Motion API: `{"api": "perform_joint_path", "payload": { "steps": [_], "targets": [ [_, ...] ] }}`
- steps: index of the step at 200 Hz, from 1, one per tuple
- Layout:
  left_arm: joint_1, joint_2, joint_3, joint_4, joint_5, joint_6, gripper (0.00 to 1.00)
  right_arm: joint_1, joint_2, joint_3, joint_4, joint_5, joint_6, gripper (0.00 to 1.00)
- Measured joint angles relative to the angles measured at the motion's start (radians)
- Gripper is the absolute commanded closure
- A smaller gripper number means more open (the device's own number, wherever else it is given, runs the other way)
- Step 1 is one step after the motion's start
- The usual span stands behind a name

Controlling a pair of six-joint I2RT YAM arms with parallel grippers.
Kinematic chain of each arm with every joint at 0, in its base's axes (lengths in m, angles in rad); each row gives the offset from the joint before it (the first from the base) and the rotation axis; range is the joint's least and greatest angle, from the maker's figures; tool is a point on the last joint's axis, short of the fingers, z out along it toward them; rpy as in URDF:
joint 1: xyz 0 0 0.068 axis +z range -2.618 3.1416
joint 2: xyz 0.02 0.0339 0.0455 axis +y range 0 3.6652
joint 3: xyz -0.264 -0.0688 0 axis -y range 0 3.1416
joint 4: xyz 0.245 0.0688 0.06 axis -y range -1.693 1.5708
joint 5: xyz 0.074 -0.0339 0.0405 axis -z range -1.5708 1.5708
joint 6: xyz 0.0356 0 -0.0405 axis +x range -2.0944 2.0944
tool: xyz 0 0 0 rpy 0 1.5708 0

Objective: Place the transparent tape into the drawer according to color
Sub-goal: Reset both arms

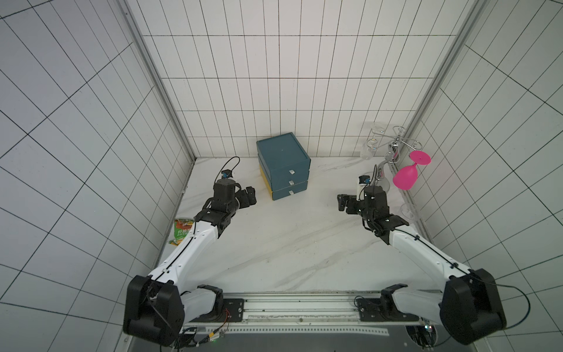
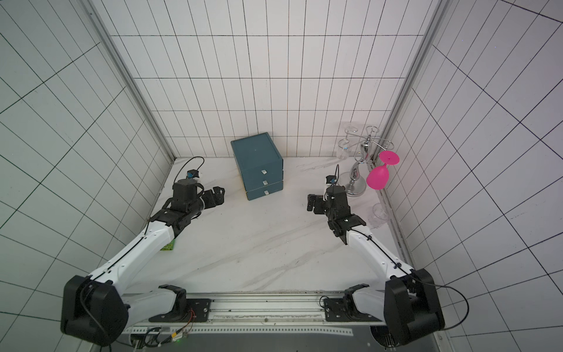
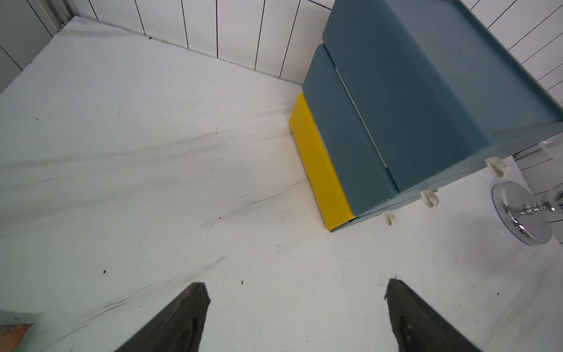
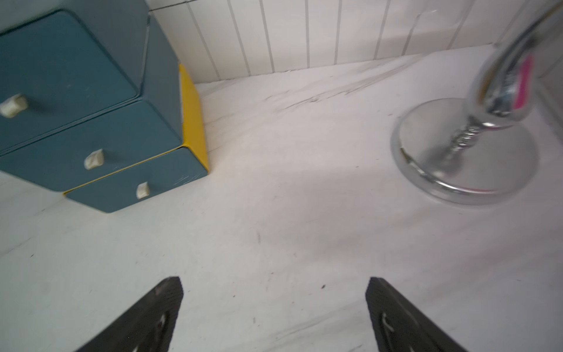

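The drawer (image 1: 283, 164) (image 2: 257, 164) is a teal cabinet of three stacked drawers with pale pull tabs, standing at the back middle of the marble table. Its yellow side shows low on the cabinet in the wrist views (image 3: 320, 170) (image 4: 192, 115). All three fronts look pushed in. The transparent tape is out of view in every frame. My left gripper (image 1: 248, 198) (image 3: 297, 289) hovers left of the cabinet, open, with only bare table between its fingers. My right gripper (image 1: 342, 202) (image 4: 274, 283) hovers right of the cabinet, open and holding nothing.
A chrome glass rack (image 1: 393, 152) (image 4: 463, 158) stands at the back right with a pink goblet (image 1: 405, 178) hanging from it. A clear glass (image 2: 377, 215) sits by the right wall. A green and orange snack packet (image 1: 181, 231) lies under the left arm.
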Motion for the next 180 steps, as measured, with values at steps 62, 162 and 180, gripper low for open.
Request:
{"api": "perform_joint_path", "payload": {
  "steps": [62,162,180],
  "targets": [
    [0.029,-0.012,-0.206,0.315,-0.148,0.128,0.07,-0.249,0.077,-0.092,0.137,0.153,-0.054,0.01],
    [0.230,0.231,-0.327,0.739,-0.173,0.230,0.06,-0.296,0.234,-0.355,0.743,0.215,-0.171,0.01],
    [0.265,0.285,-0.346,0.818,-0.134,0.228,0.06,-0.298,0.309,-0.389,0.854,0.214,-0.183,0.01]
  ]
}}
